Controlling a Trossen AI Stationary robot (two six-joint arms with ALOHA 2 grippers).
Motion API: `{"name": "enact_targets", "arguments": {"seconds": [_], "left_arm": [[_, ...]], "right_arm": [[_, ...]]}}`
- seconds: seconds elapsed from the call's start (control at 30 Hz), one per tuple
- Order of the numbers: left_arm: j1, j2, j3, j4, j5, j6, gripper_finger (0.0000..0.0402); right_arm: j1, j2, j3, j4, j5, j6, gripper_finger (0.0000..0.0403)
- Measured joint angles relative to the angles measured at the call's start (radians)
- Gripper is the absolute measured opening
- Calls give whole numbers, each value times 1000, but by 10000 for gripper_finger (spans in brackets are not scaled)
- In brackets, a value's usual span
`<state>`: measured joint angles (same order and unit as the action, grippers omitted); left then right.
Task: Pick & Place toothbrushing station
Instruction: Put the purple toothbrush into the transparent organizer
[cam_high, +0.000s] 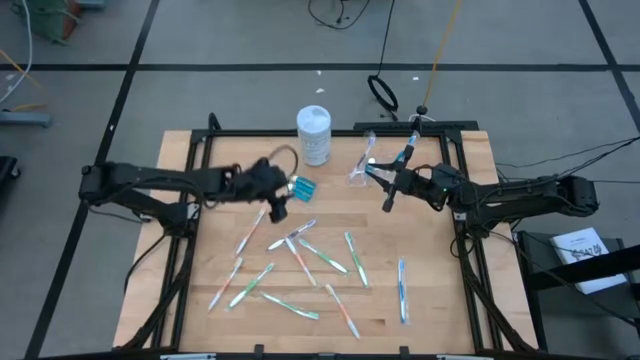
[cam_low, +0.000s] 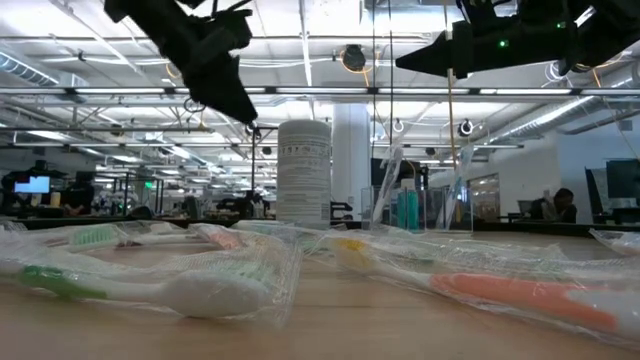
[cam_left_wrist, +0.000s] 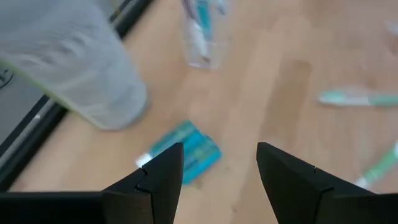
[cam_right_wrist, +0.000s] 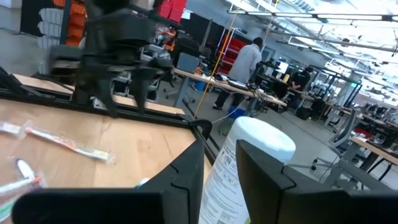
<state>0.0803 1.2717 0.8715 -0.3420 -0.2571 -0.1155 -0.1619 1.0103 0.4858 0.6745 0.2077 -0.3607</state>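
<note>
Left gripper (cam_high: 277, 200) of mine hangs open above the wood, upper-middle left of the overhead frame, its two fingers (cam_left_wrist: 155, 180) framing the blue tubes (cam_high: 302, 187) lying flat below. Right gripper (cam_high: 390, 195), upper-middle right: fingers parted a little, nothing seen between them. Clear cup (cam_high: 364, 166) just beside it, a brush inside, outline hard to read. White canister (cam_high: 314, 134) stands between. Toothbrushes (cam_high: 322, 255) scattered across the lower board (cam_high: 440, 300).

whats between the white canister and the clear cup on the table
Bare wood. In the high view nothing lies between the white canister and the clear cup; the blue tubes sit nearer, off that line.
</note>
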Motion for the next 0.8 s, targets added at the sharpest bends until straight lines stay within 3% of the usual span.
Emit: {"name": "enact_targets", "arguments": {"seconds": [0.2, 0.47, 0.63, 0.8], "left_arm": [[-98, 146, 14, 41, -36, -36, 209], [-107, 394, 205, -52, 46, -132, 209], [-130, 519, 300, -148, 8, -189, 209], [-142, 591, 308, -183, -33, -303, 209]], "right_arm": [[0, 0, 0, -2, 0, 1, 84], [0, 0, 0, -43, 0, 5, 84], [0, 0, 0, -76, 0, 60, 84], [0, 0, 0, -92, 0, 119, 82]]}}
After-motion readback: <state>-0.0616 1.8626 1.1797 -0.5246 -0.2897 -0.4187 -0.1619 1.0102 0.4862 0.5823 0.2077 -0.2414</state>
